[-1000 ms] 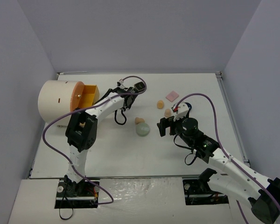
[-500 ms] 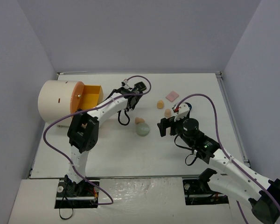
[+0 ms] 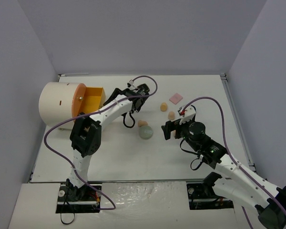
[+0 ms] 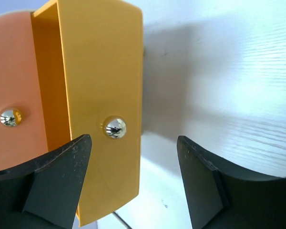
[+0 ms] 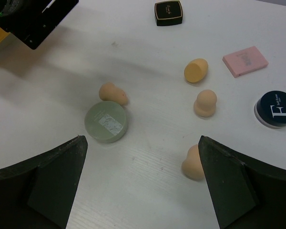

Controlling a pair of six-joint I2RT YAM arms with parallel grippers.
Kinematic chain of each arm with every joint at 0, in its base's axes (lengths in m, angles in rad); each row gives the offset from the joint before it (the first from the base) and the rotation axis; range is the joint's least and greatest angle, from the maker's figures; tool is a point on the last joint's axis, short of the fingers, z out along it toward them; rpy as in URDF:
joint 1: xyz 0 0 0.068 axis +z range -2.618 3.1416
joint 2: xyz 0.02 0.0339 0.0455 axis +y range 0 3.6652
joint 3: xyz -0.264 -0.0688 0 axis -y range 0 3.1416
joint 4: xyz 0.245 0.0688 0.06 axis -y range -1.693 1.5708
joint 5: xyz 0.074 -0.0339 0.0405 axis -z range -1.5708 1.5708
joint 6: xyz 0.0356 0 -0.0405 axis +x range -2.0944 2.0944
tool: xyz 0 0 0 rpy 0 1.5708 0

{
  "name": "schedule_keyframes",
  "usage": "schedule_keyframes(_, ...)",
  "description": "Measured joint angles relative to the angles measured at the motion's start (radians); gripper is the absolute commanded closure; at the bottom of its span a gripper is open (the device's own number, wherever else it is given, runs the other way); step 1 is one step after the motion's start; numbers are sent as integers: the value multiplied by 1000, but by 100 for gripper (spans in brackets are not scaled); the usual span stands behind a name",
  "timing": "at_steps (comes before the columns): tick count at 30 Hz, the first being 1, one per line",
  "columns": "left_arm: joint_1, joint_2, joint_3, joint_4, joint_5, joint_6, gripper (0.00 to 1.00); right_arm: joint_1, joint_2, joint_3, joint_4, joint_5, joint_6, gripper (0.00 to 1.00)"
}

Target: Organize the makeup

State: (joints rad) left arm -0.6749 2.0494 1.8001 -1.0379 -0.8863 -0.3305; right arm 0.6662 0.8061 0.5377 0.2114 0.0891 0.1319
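At the far left of the counter (image 3: 133, 162) the large cream cylinder (image 3: 62, 105) lies on its side, its orange drawer (image 4: 102, 95) standing open toward the right. The left tool (image 4: 133, 176) hangs just in front of the drawer face with its fingers (image 4: 62, 181) spread. The silver knob (image 4: 114, 127) sits between them and nothing is pinched. Near the counter's middle the pale green disc (image 3: 145, 133) lies flat, and a peach sponge (image 3: 142, 123) lies on its side just beyond it, nearly touching. Further right, a rounder sponge (image 3: 163, 106) and a waisted sponge (image 3: 171, 115) sit near each other but apart. The pink square pad (image 3: 175, 98) lies flat beyond them, its long side slanted to the counter's edges. The right tool (image 3: 170, 129) hovers just right of the disc, its fingers (image 5: 47, 181) spread wide and holding nothing. Its wrist view adds a fourth sponge (image 5: 193, 162) close below it, a black square compact (image 5: 168, 12) farthest off, and a dark round compact (image 5: 275, 109) lying lid up at the right. All the makeup lies well inside the counter's edges. Bare counter runs from the disc to the near edge and leftward in front of the cylinder.
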Motion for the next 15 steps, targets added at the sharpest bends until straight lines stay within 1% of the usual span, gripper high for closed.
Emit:
schedule_keyframes(4, -34, -18, 35, 2, 66, -1, 22, 0, -31, 4, -20, 0, 6, 0)
schedule_keyframes(8, -71, -90, 42, 21, 185, -20, 16, 0, -78, 26, -64, 0, 16, 0)
schedule_keyframes(12, -96, -252, -39, 112, 373, -65, 7, 0, -156, 72, -120, 10, 24, 0)
schedule_keyframes(15, -106, -380, -133, 187, 492, -115, 5, 0, -226, 107, -162, 27, 25, 0)
